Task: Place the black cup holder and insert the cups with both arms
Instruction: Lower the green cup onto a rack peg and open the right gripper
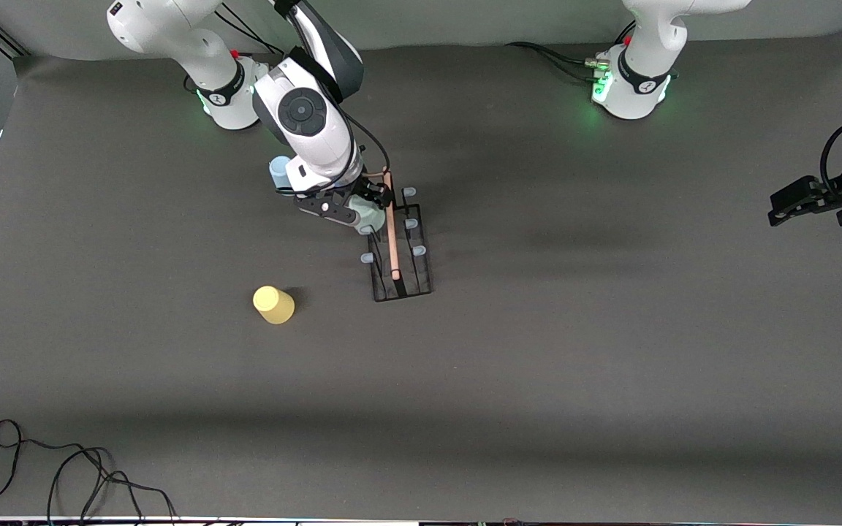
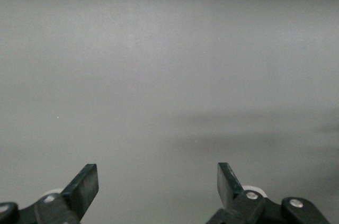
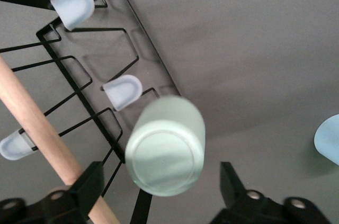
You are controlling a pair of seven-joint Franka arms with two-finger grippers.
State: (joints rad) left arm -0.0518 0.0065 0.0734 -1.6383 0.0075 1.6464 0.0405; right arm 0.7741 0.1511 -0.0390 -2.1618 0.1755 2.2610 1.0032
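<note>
Grey counter point(image 1: 538, 365) carries everything. Black cup holder point(image 1: 400, 252) stands mid-counter, nearer the right arm's end, w/ wooden rod handle point(image 1: 391, 226) on top and pale-tipped pegs point(image 1: 419, 250) along both sides. Right claw point(image 1: 362, 212) sits over the holder's row of pegs toward the right arm's end; in the right wrist view its fingers point(image 3: 87, 187) are spread wide, apart from the grey-green cup point(image 3: 165, 147), which sits upside down on a peg, base toward the camera. Left claw point(image 1: 794, 204) waits at the left arm's end of the counter, fingers point(image 2: 85, 184) wide apart, nothing between them. Yellow cup point(image 1: 273, 304) stands on the counter, nearer the front camera than the holder. Light blue cup point(image 1: 280, 174) shows partly beside the right arm's wrist.
</note>
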